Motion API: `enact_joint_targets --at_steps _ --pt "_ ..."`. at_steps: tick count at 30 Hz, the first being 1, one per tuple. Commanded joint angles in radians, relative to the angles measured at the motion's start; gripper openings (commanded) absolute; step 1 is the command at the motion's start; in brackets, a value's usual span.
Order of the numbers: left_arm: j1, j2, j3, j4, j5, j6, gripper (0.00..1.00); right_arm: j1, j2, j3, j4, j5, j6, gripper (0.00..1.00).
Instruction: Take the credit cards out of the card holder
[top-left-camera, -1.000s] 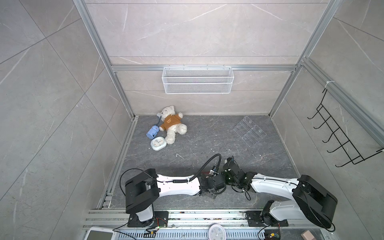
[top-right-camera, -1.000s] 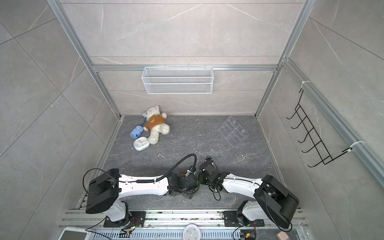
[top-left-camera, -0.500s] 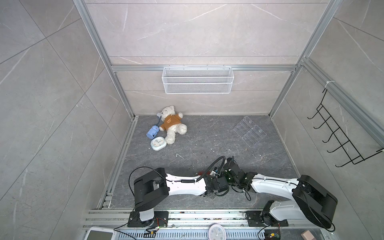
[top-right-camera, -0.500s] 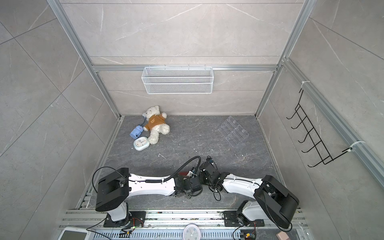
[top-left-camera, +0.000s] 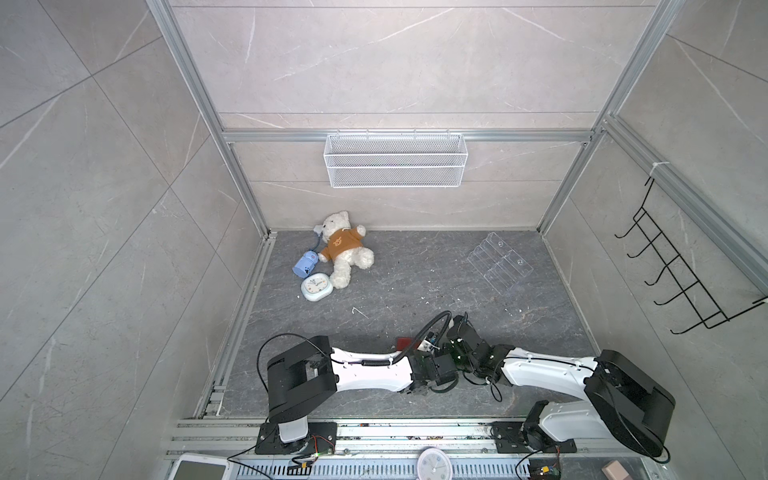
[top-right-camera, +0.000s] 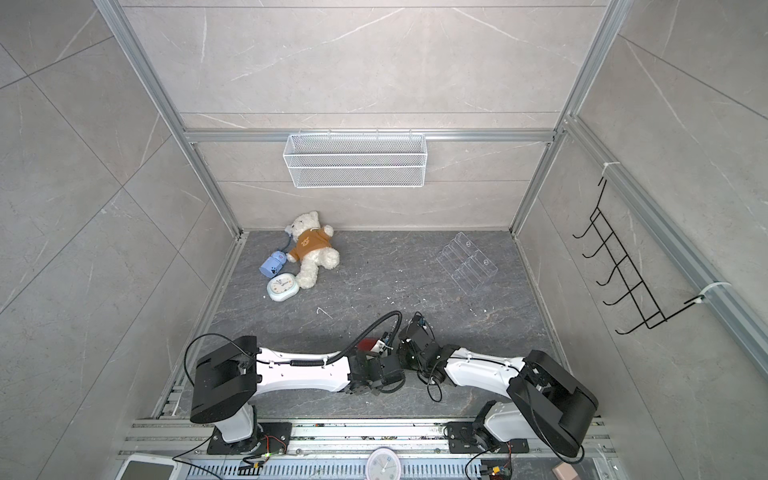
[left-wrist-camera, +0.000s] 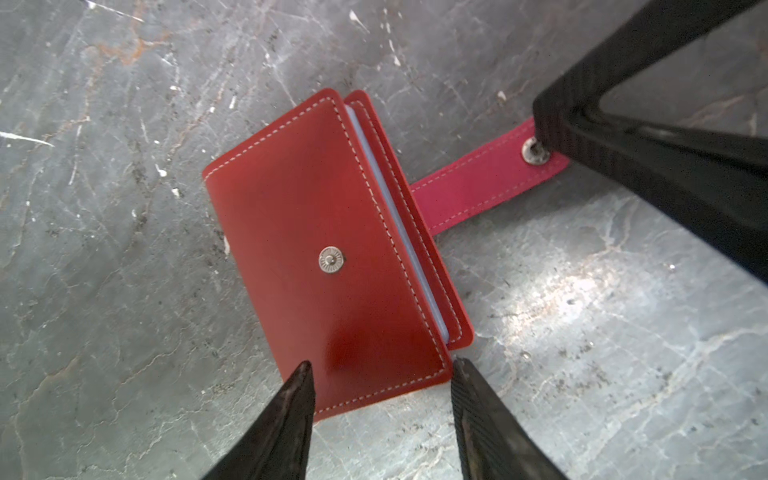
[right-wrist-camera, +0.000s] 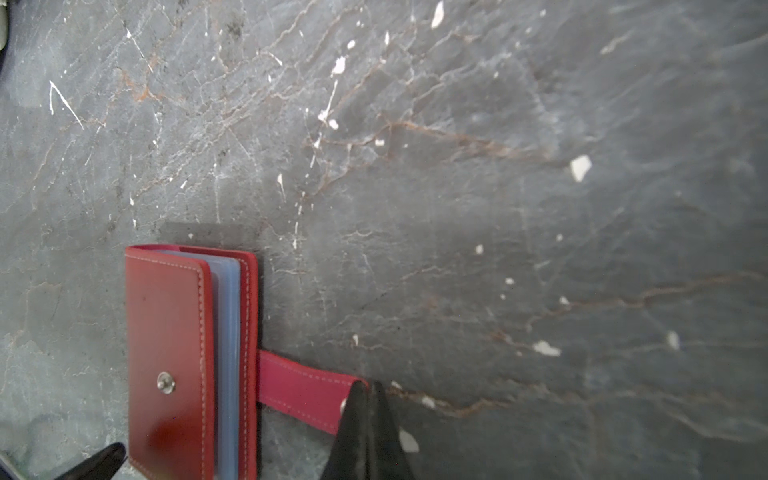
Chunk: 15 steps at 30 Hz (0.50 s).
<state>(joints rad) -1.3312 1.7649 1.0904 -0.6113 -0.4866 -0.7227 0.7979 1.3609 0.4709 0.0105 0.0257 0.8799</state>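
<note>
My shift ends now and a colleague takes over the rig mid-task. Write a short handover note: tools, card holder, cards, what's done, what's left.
Left tool: open, jaws straddling one short end of the card holder, not yet closed on it.
Right tool: shut, tips on the end of the snap tab; whether pinching or pressing, I cannot tell.
Holder: flat on the table, unsnapped, folded shut over its blue sleeves.
Done: snap undone.
Left: open it and pull out the credit cards; none visible yet.

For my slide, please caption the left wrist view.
Open left gripper at a corner of the closed card holder; shut right gripper touching its snap tab.
</note>
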Motion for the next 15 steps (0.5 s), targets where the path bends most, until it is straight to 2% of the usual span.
enact_joint_targets --at_steps 1,15 --pt "-0.005 -0.046 0.019 -0.037 -0.068 -0.025 0.53 -0.002 0.008 -0.027 -0.044 -0.009 0.004 0.00" --pt "-0.005 -0.080 0.009 -0.067 -0.140 -0.073 0.42 -0.001 0.007 -0.028 -0.047 -0.016 -0.002 0.00"
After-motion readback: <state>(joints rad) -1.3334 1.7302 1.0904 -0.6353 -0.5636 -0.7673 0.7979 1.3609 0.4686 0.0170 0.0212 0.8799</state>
